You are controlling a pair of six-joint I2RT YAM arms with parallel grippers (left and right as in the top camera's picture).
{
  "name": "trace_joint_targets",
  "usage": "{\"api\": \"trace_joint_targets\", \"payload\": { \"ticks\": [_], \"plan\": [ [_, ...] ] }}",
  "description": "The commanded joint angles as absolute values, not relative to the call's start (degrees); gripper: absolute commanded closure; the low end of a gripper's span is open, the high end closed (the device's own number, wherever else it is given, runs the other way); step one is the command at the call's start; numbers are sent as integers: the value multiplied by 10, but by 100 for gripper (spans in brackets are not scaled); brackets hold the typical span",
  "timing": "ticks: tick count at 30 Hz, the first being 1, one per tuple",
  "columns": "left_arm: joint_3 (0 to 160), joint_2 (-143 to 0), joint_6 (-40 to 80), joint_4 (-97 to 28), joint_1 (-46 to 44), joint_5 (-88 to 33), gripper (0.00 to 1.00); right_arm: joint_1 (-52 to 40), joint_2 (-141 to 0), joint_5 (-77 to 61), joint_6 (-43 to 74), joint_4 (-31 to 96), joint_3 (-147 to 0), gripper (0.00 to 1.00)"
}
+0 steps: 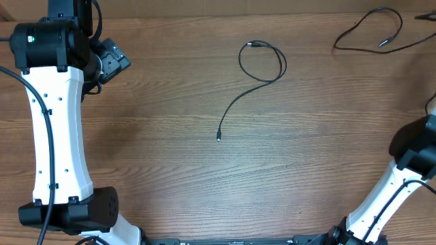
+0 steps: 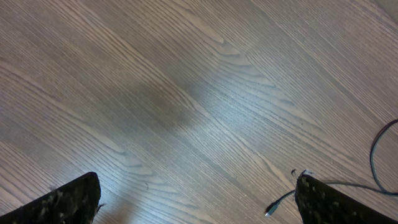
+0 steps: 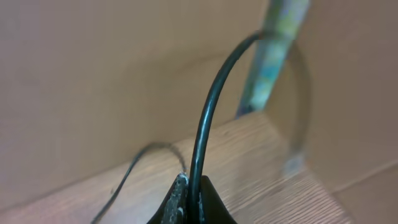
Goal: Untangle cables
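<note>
One thin black cable [image 1: 262, 62] lies on the table's middle, looped at the far end, with its plug tip [image 1: 219, 137] towards the front. A second cable [image 1: 368, 30] lies at the back right and runs off the right edge. My right gripper [image 3: 191, 185] is shut on a black cable [image 3: 210, 112] that arches up out of its fingertips; the overhead view does not take it in. My left gripper [image 2: 198, 182] hangs open over bare wood at the back left [image 1: 114, 60], with a plug tip [image 2: 272, 210] just inside its right finger [image 2: 336, 202].
A brown cardboard wall [image 3: 93, 74] stands close behind the right gripper. The right arm [image 1: 415, 146] reaches in from the front right, the left arm [image 1: 58, 129] along the left side. The wooden tabletop [image 1: 170, 170] fills the overhead view.
</note>
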State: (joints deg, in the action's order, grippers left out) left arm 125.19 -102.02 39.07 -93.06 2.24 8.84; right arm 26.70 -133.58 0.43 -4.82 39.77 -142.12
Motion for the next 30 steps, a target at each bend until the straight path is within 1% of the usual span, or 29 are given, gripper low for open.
{"api": "trace_joint_targets", "payload": {
  "ticks": [1, 2, 3, 5, 6, 10, 13, 14, 15, 16, 17, 19, 21, 22, 25, 29, 30],
  "plan": [
    [1253, -1024, 392, -929, 18, 94, 1, 257, -1414, 35, -18, 419, -1397, 90],
    [1253, -1024, 392, -930, 18, 94, 0, 255, -1431, 48, -2, 428, -1397, 74],
    [1253, -1024, 392, -930, 18, 94, 0, 254, -1443, 63, 10, 439, -1397, 51],
    [1253, -1024, 392, -929, 18, 94, 1, 252, -1456, 88, 31, 460, -1397, 10],
    [1253, -1024, 392, -930, 18, 94, 0, 252, -1458, 90, 35, 465, -1397, 0],
    [1253, -1024, 392, -929, 19, 94, 0, 250, -1440, 89, 58, 493, -1412, 0],
    [1253, -1024, 392, -930, 19, 94, 1, 239, -1408, -5, 60, 564, -1418, 0],
    [1253, -1024, 392, -930, 19, 94, 0, 228, -1401, -80, 19, 597, -1418, 0],
    [1253, -1024, 392, -930, 18, 94, 0, 218, -1401, -127, -22, 615, -1418, 4],
    [1253, -1024, 392, -930, 18, 94, 1, 208, -1402, -165, -66, 632, -1417, 11],
    [1253, -1024, 392, -930, 18, 94, 1, 195, -1404, -186, -100, 641, -1412, 20],
    [1253, -1024, 392, -930, 18, 94, 0, 165, -1409, -191, -130, 636, -1392, 37],
    [1253, -1024, 392, -930, 18, 94, 0, 139, -1412, -189, -140, 617, -1368, 65],
    [1253, -1024, 392, -930, 18, 94, 1, 125, -1413, -189, -140, 602, -1351, 73],
    [1253, -1024, 392, -930, 18, 94, 0, 88, -1413, -169, -137, 538, -1299, 88],
    [1253, -1024, 392, -929, 18, 94, 1, 50, -1413, -86, -98, 427, -1220, 96],
    [1253, -1024, 392, -929, 18, 94, 0, 44, -1413, -71, -89, 406, -1207, 96]
  ]
}}
